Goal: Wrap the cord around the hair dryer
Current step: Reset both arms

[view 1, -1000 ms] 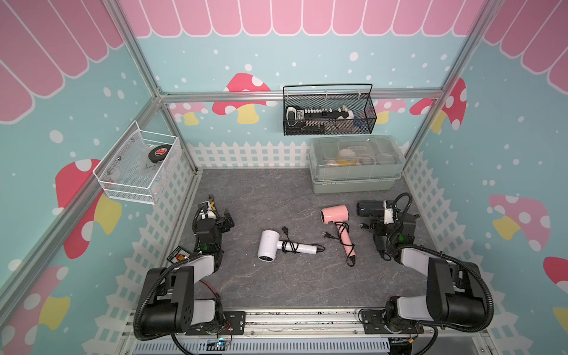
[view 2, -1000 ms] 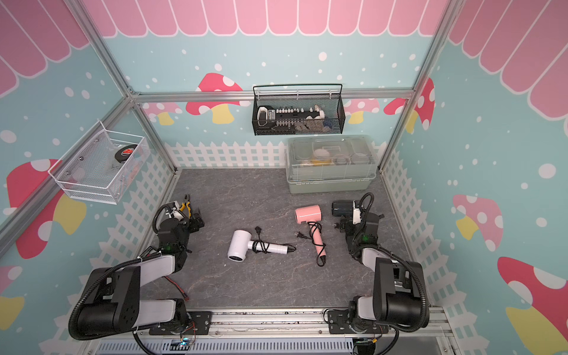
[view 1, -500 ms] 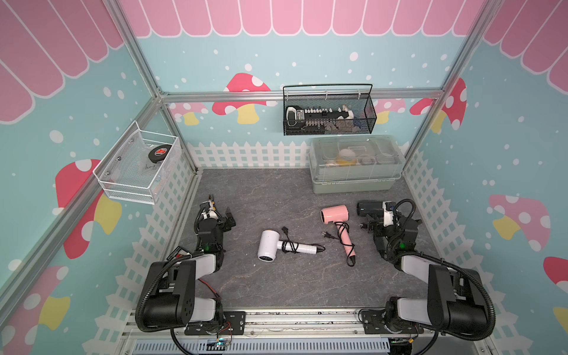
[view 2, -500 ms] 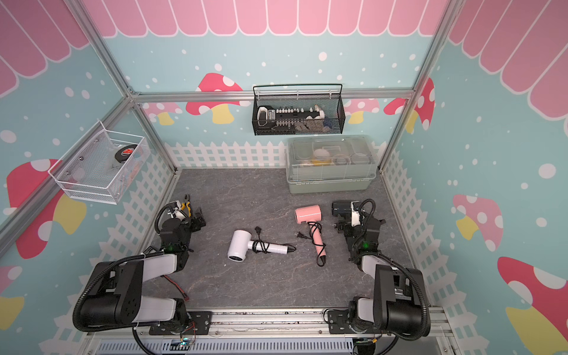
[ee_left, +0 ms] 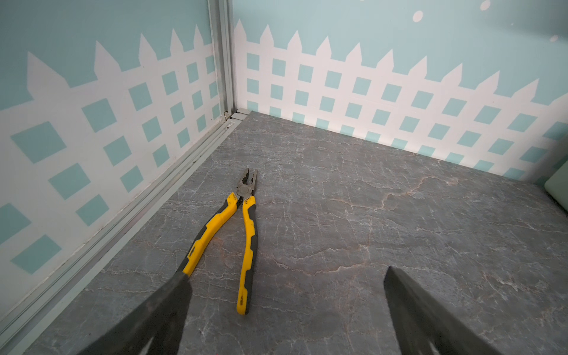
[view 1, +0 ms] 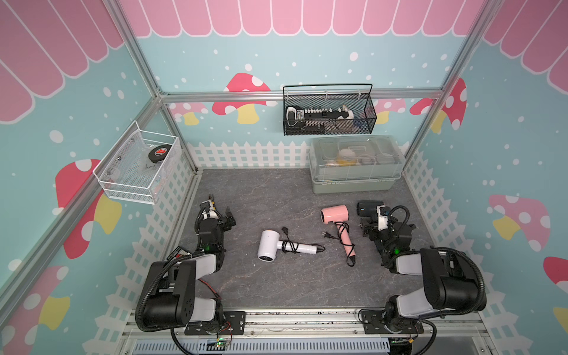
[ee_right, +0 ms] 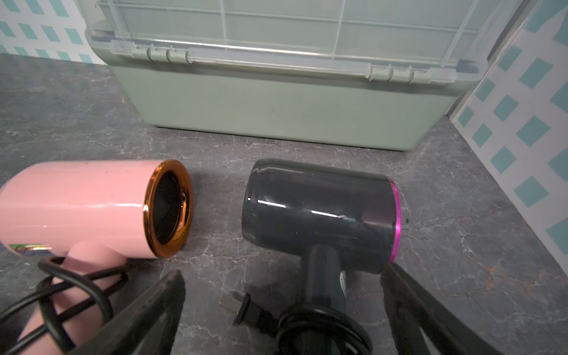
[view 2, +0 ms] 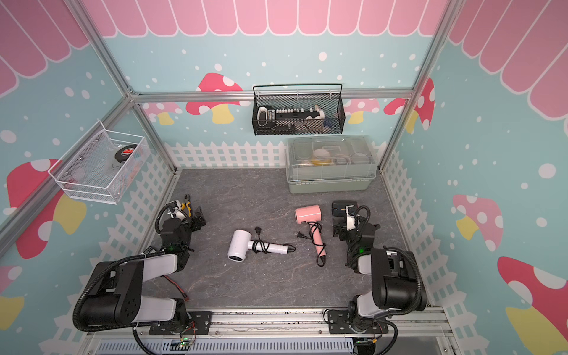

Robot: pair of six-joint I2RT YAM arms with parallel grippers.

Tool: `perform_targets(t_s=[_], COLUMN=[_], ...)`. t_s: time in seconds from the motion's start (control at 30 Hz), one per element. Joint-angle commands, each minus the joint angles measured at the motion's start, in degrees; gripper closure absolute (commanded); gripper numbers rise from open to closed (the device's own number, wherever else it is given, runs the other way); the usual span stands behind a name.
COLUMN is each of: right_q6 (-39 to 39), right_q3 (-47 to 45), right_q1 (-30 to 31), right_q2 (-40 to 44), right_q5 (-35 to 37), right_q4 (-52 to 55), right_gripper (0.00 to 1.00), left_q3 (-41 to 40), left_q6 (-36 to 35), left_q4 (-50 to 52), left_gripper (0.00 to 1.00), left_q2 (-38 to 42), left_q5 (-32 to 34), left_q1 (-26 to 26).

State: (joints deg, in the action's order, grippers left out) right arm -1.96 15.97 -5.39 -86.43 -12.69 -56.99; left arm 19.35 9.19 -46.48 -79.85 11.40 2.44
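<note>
Nothing on the mat (view 1: 261,190) has shifted in the last second, and both arms reach out over the mat's sides. Right gripper (ee_right: 282,270) is spread wide and holds nothing. Its fingers stand either side of the black dryer's (ee_right: 319,212) handle, one tip close under the barrel's magenta rim; I cannot tell if they touch. That dryer lies near the right fence, in front of the box (ee_right: 276,101), with the pink dryer (ee_right: 76,206) just beside it. Left gripper (ee_left: 285,273) is equally spread and empty over bare mat, with pliers (ee_left: 246,221) near the left wall's rail. One plier handle ends behind a finger.

White dryer (view 1: 270,246) lies mid-mat, well apart from both arms. Open mat runs from it back to the fence and forward to the near rail.

In both top views the right wrist covers the black dryer's handle. The wrist view cuts its coiled cord (ee_right: 322,329) at the frame edge, so the turns cannot be counted.
</note>
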Motion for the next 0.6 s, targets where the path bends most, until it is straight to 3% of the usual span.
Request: perform_targets(t_s=[0.0, 0.1, 0.2, 0.57], right_q6=[0.63, 0.64, 0.39, 1.60], right_q3=[0.78, -0.56, -1.80, 2.01], right_q1=[2.15, 5.34, 5.56, 5.66], right_q2=[-0.02, 0.83, -0.71, -0.33], right_q5=[7.54, 17.67, 18.81, 15.75], right_q4=[-1.91, -3.29, -7.73, 0.18], right_gripper=[0.01, 0.01, 0.01, 0.01], left_q3=[-0.76, -0.90, -0.99, -1.16], left_q6=[-0.05, 0.08, 0.08, 0.08], left_q4=[-2.89, -3.16, -3.41, -3.97], left_gripper=[0.02, 0.02, 0.02, 0.02], left_q2=[-0.30, -0.22, -0.30, -0.56], left_q5=[1.54, 1.86, 1.98, 2.29], left_q1=[-0.39, -0.48, -0.59, -0.57])
